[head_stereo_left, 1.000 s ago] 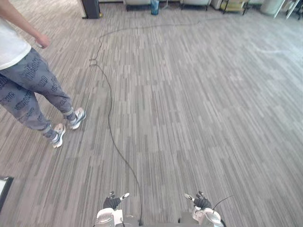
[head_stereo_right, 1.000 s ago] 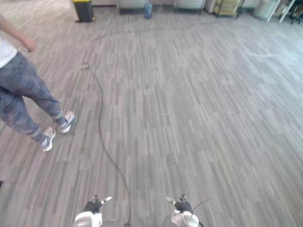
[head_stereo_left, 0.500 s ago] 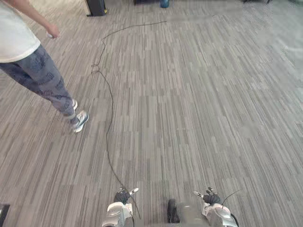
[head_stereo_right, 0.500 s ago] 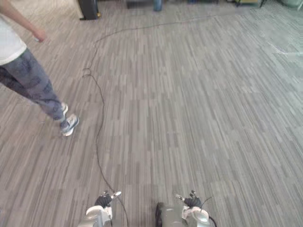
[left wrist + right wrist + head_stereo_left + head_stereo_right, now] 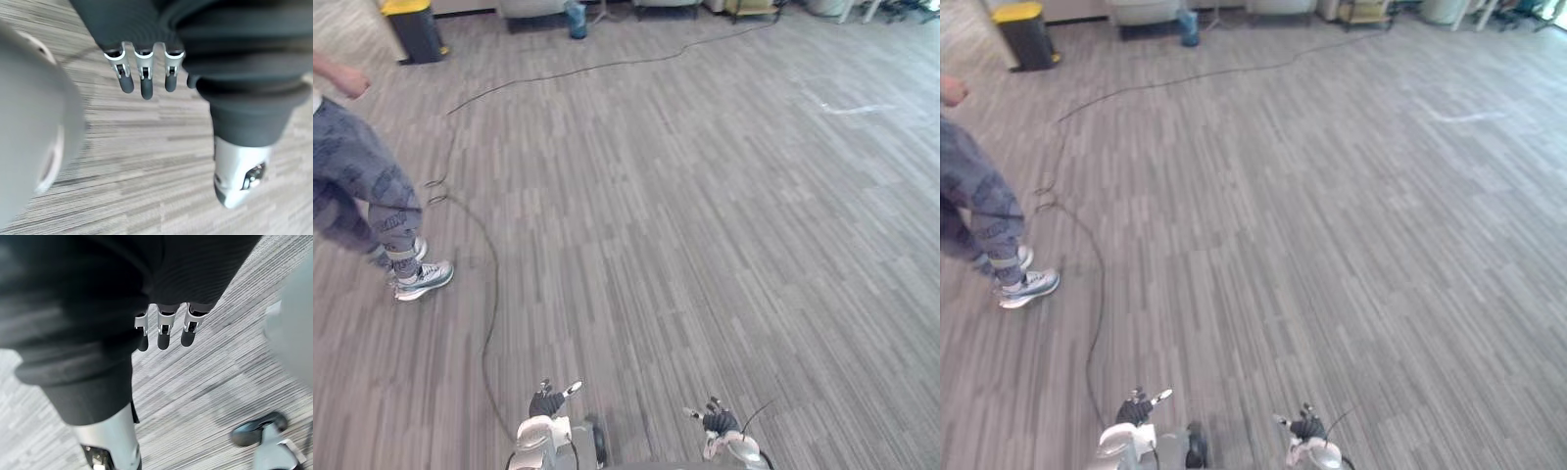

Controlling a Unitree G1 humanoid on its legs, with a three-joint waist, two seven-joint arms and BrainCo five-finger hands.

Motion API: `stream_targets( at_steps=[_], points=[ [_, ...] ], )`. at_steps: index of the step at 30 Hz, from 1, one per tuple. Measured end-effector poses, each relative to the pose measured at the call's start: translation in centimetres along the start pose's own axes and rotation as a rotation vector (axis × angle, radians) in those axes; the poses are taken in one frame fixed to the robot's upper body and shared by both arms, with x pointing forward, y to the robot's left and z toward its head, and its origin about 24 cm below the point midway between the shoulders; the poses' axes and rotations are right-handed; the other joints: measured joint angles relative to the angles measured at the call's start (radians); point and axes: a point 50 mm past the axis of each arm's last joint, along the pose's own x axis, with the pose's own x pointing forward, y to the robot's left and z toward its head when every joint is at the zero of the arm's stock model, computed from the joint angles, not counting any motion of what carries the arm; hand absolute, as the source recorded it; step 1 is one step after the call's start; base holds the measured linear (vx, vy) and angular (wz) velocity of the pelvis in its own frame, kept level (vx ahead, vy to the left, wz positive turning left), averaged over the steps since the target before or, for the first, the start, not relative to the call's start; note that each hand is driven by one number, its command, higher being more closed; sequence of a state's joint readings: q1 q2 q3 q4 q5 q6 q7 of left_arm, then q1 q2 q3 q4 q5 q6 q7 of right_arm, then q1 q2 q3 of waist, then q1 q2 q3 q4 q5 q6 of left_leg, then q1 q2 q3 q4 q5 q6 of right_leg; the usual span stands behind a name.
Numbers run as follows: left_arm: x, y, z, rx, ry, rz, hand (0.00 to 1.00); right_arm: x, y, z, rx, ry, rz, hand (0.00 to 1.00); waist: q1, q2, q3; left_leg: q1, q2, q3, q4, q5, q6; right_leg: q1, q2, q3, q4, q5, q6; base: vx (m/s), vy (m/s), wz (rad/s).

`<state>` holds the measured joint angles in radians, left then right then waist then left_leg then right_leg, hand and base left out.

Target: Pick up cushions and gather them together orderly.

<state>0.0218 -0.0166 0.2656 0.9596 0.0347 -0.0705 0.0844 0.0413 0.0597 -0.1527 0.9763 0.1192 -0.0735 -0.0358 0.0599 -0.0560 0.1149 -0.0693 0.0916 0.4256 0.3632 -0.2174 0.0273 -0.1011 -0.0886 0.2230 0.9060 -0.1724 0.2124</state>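
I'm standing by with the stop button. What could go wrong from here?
1. The person stands close on the robot's left side; a step or turn that way might bump them.
2. The left hand and right hand hang open and empty above the floor, so a hasty grab would likely close on nothing.
3. The bin by the far wall could get in the way if it walks towards that corner.

Looks from a new angle now, with the bin [image 5: 414,29] farther to the left than before. Shows the person [image 5: 362,181], on the near side of the bin, a step on: shoes [image 5: 423,279] close together now, no longer spread wide apart.
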Motion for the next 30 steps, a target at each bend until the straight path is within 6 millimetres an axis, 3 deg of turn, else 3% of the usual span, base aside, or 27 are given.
stream_targets(
  at_steps=[1, 2, 3, 4, 5, 7, 8, 10, 11, 13, 14, 15, 17, 18, 21, 22, 23, 24, 25, 26, 27, 28, 29, 30],
  points=[
    [-0.1, -0.2, -0.5, 0.012, 0.024, -0.010, 0.00, 0.0, 0.1, 0.7, 0.001, -0.035, 0.006, 0.00, -0.006, 0.012, 0.008, 0.102, 0.001, 0.027, -0.052, -0.001, -0.002, -0.081, -0.008, -0.090, 0.145, 0.005, -0.032, 0.30, 0.144, -0.97],
    [0.0, -0.6, -0.5, 0.015, 0.033, -0.019, 0.00, 0.0, 0.0, 1.0, 0.001, -0.054, 0.007, 0.00, -0.012, 0.023, 0.008, 0.179, 0.001, 0.066, -0.104, -0.008, -0.014, -0.147, -0.027, -0.183, 0.190, -0.007, -0.073, 0.38, 0.183, -0.97],
    [0.0, -0.7, -0.5, 0.011, 0.035, -0.020, 0.00, 0.0, 0.1, 1.2, 0.002, -0.062, 0.009, 0.00, -0.013, 0.026, 0.007, 0.205, 0.002, 0.080, -0.127, -0.017, -0.028, -0.172, -0.032, -0.219, 0.191, -0.015, -0.087, 0.39, 0.189, -0.82],
    [0.1, -0.7, -0.3, -0.008, 0.032, -0.020, 0.00, 0.1, 0.2, 1.6, 0.002, -0.079, 0.017, 0.00, -0.015, 0.025, 0.008, 0.268, 0.001, 0.117, -0.185, -0.050, -0.079, -0.243, -0.033, -0.298, 0.167, -0.037, -0.113, 0.49, 0.191, -0.69],
    [0.2, -0.6, -0.1, -0.015, 0.031, -0.017, 0.00, 0.2, 0.4, 1.9, 0.002, -0.089, 0.028, 0.00, -0.021, 0.008, 0.015, 0.316, -0.008, 0.143, -0.215, -0.069, -0.096, -0.301, -0.037, -0.363, 0.101, -0.056, -0.137, 0.59, 0.155, -0.62],
    [0.2, -0.7, -0.3, -0.015, 0.049, -0.021, 0.00, 0.3, 0.4, 2.5, 0.004, -0.103, 0.027, 0.00, -0.033, 0.005, 0.019, 0.351, -0.010, 0.165, -0.233, -0.069, -0.096, -0.328, -0.035, -0.443, -0.017, -0.071, -0.175, 0.37, 0.022, -0.35],
    [0.2, -1.1, -0.3, -0.016, 0.054, -0.032, 0.00, 0.4, 0.3, 2.9, 0.010, -0.114, 0.021, 0.00, -0.056, 0.009, 0.022, 0.382, -0.012, 0.166, -0.249, -0.069, -0.096, -0.347, -0.032, -0.524, -0.167, -0.048, -0.210, 0.41, -0.029, -0.11],
    [0.2, -1.6, -0.2, -0.013, 0.052, -0.048, 0.00, 0.4, 0.3, 3.0, 0.009, -0.114, 0.022, 0.00, -0.065, 0.003, 0.021, 0.414, -0.037, 0.147, -0.261, -0.069, -0.095, -0.342, -0.020, -0.548, -0.341, 0.021, -0.246, 0.59, -0.082, -0.05],
    [0.0, -2.5, -0.6, -0.034, 0.067, -0.068, 0.00, 0.5, -0.3, 3.2, -0.013, -0.118, 0.013, 0.00, -0.066, 0.030, 0.025, 0.473, -0.029, 0.105, -0.242, -0.067, -0.095, -0.315, 0.004, -0.532, -0.364, 0.074, -0.350, 0.58, -0.108, -0.25],
    [-0.1, -2.6, -0.8, -0.024, 0.074, -0.074, 0.00, 0.6, -0.6, 3.6, -0.030, -0.127, 0.009, 0.00, -0.070, 0.068, 0.016, 0.430, 0.021, 0.055, -0.117, -0.046, -0.094, -0.302, 0.027, -0.536, -0.353, 0.023, -0.345, 0.58, -0.169, -0.21],
    [0.0, -2.8, -0.6, -0.026, 0.064, -0.085, 0.00, 0.6, -0.7, 3.8, -0.041, -0.132, 0.008, 0.00, -0.072, 0.091, 0.026, 0.351, 0.074, 0.002, 0.093, 0.000, -0.095, -0.264, 0.060, -0.527, -0.373, -0.007, -0.352, 0.67, -0.271, -0.52],
    [0.1, -2.3, -0.6, -0.042, 0.067, -0.066, 0.00, 0.7, -0.5, 3.8, -0.050, -0.126, 0.017, 0.00, -0.067, 0.113, 0.035, 0.219, 0.140, -0.081, 0.385, 0.132, -0.104, -0.194, 0.116, -0.492, -0.438, -0.016, -0.361, 0.66, -0.245, -0.69],
    [0.0, -1.9, -0.7, -0.052, 0.068, -0.053, 0.00, 0.8, 0.1, 3.3, -0.061, -0.098, 0.032, 0.00, -0.049, 0.107, 0.060, 0.100, 0.167, -0.124, 0.639, 0.113, -0.116, -0.083, 0.166, -0.424, -0.518, -0.020, -0.372, 0.58, -0.092, -1.29],
    [0.2, -1.4, -0.1, -0.049, 0.036, -0.041, 0.00, 0.9, 0.9, 3.0, -0.072, -0.074, 0.051, 0.00, -0.044, 0.084, 0.074, 0.006, 0.152, -0.142, 0.717, 0.080, -0.102, 0.024, 0.189, -0.348, -0.586, -0.028, -0.384, 0.62, -0.036, -1.61],
    [0.1, -1.1, 0.4, -0.058, 0.004, -0.030, 0.00, 0.8, 1.3, 2.9, -0.096, -0.068, 0.067, 0.00, -0.016, 0.068, 0.075, -0.125, 0.138, -0.123, 0.636, 0.025, -0.073, 0.128, 0.206, -0.219, -0.672, -0.032, -0.391, 0.42, 0.062, -1.44],
    [0.1, -1.0, 0.7, -0.086, -0.018, -0.023, 0.00, 0.9, 1.3, 3.1, -0.090, -0.072, 0.064, 0.00, 0.007, 0.071, 0.074, -0.180, 0.131, -0.121, 0.502, -0.005, -0.062, 0.183, 0.209, -0.130, -0.702, -0.034, -0.372, 0.62, 0.207, -2.14],
    [0.0, -0.7, 0.7, -0.110, -0.025, -0.009, 0.00, 0.9, 1.1, 3.1, -0.085, -0.073, 0.057, 0.00, 0.010, 0.077, 0.071, -0.220, 0.118, -0.147, 0.353, -0.014, -0.069, 0.229, 0.205, -0.059, -0.722, -0.054, -0.360, 0.53, 0.182, -1.78],
    [0.0, -0.6, 0.7, -0.113, -0.027, -0.008, 0.00, 0.9, 1.1, 3.1, -0.084, -0.073, 0.056, 0.00, 0.010, 0.077, 0.071, -0.232, 0.113, -0.156, 0.302, -0.012, -0.073, 0.246, 0.201, -0.041, -0.725, -0.064, -0.358, 0.59, 0.273, -1.28],
    [0.0, -0.5, 0.7, -0.115, -0.030, -0.004, 0.00, 0.8, 1.0, 3.0, -0.084, -0.069, 0.054, 0.00, 0.010, 0.070, 0.067, -0.256, 0.089, -0.176, 0.161, 0.003, -0.091, 0.291, 0.179, 0.001, -0.745, -0.094, -0.343, 0.65, 0.318, -0.94],
    [0.0, -0.4, 0.7, -0.114, -0.031, -0.001, 0.00, 0.7, 0.8, 2.6, -0.083, -0.059, 0.049, 0.00, 0.010, 0.059, 0.055, -0.275, 0.063, -0.171, 0.029, 0.046, -0.086, 0.337, 0.150, 0.030, -0.773, -0.117, -0.318, 0.80, 0.397, -0.86],
    [0.0, -0.4, 0.6, -0.113, -0.028, -0.001, 0.00, 0.7, 0.8, 2.4, -0.083, -0.057, 0.047, 0.00, 0.010, 0.060, 0.050, -0.279, 0.060, -0.170, -0.007, 0.062, -0.083, 0.346, 0.148, 0.037, -0.775, -0.122, -0.309, 0.75, 0.374, -0.96],
    [-0.1, -0.1, 0.3, -0.112, -0.021, 0.007, 0.00, 0.6, 0.7, 1.8, -0.083, -0.041, 0.048, 0.00, 0.027, 0.058, 0.026, -0.266, 0.052, -0.174, -0.032, 0.204, -0.065, 0.358, 0.131, 0.064, -0.749, -0.141, -0.278, 0.63, 0.325, -0.86],
    [0.0, 0.5, 0.4, -0.100, -0.025, 0.020, 0.00, 0.5, 1.0, 1.4, -0.077, -0.029, 0.053, 0.00, 0.037, 0.026, 0.011, -0.253, 0.029, -0.152, -0.026, 0.194, -0.038, 0.343, 0.105, 0.073, -0.699, -0.148, -0.264, 0.93, 0.497, -0.93],
    [0.1, 1.2, 0.3, -0.082, -0.016, 0.032, 0.00, 0.2, 1.1, 0.4, -0.070, -0.005, 0.060, 0.00, 0.031, -0.019, -0.003, -0.200, -0.013, -0.108, -0.039, 0.149, -0.016, 0.257, 0.073, 0.067, -0.477, -0.128, -0.195, 0.61, 0.338, -0.41]
  ],
)
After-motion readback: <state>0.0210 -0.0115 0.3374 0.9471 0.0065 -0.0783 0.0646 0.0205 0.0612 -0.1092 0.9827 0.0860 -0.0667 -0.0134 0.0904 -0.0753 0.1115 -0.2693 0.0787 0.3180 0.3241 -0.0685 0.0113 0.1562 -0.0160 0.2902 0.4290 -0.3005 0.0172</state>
